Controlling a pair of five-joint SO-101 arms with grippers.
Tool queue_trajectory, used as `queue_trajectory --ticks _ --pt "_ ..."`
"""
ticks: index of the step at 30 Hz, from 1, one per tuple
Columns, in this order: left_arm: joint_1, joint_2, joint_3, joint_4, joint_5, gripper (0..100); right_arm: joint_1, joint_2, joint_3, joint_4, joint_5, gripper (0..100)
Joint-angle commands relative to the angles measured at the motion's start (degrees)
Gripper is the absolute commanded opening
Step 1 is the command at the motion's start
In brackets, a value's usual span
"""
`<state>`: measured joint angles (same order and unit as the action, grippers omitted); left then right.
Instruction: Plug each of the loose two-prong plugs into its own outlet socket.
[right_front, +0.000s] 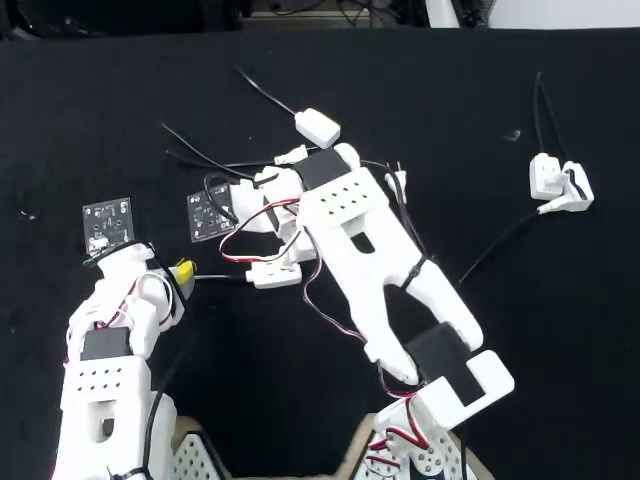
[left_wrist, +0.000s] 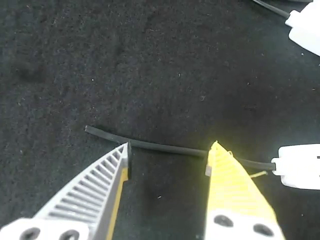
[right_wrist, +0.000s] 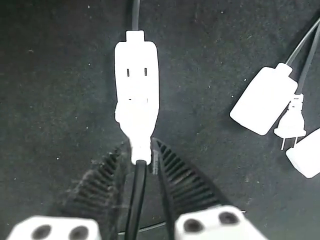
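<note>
Jaws of right gripper (right_wrist: 140, 150) are clamped on plug (right_wrist: 141, 141), pressed into end of outlet strip (right_wrist: 136, 75), prob. to seat it. Left gripper (left_wrist: 170, 147) is spread wide astride cord (left_wrist: 155, 146) near strip; nothing gripped.

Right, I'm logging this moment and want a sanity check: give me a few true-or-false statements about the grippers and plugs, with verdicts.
1. The left gripper is open, astride a black cable. True.
2. Both left fingers are black. False: one is grey, one yellow.
3. The right gripper is shut on a white plug that meets a white outlet. True.
4. Every plug is seated in a socket. False: a loose plug lies with both prongs bare.
</note>
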<state>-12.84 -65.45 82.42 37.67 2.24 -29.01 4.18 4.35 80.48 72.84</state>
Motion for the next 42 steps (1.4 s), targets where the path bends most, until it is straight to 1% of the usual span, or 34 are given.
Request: queue_trajectory --ticks 1,4,7,10,12,16,20,24,28,32,38,42 --pt "-0.31 0.09 -0.48 -0.35 0.35 26 3.25 -1.71 -2.95 0.35 0.70 1.1" --pt "-0.31 0.09 -0.48 -0.35 0.35 26 4.40 -1.80 -2.77 1.05 0.62 1.1" --pt "-0.31 0.09 -0.48 -0.35 0.35 26 5.19 -4.62 -2.59 5.36 0.26 1.1" --pt "-0.31 0.09 -0.48 -0.35 0.26 26 4.13 -9.36 1.63 8.18 -2.73 1.1" --pt "-0.31 0.09 -0.48 -0.44 0.26 26 3.69 -13.14 6.73 6.59 -3.08 1.1" --pt "-0.31 0.00 -0.48 -0.44 0.26 26 3.16 -18.24 15.08 -3.16 -2.73 1.1" --pt "-0.31 0.00 -0.48 -0.35 0.26 26 3.52 -16.22 16.31 -9.67 1.67 1.1" --pt "-0.31 0.00 -0.48 -0.26 0.26 26 3.25 -10.95 14.20 -13.10 1.85 1.1" --pt "-0.31 0.00 -0.48 -0.26 0.26 26 3.52 -6.20 9.45 -12.92 2.11 1.0" --pt "-0.31 0.00 -0.48 -0.35 0.26 26 2.55 -4.62 7.43 -9.76 6.51 1.0" --pt "-0.31 0.00 -0.48 -0.35 0.26 26 1.41 -4.62 6.90 -5.54 10.99 1.0" --pt "-0.31 0.00 -0.48 -0.35 0.26 26 1.32 -4.26 6.90 -5.71 11.69 1.0"
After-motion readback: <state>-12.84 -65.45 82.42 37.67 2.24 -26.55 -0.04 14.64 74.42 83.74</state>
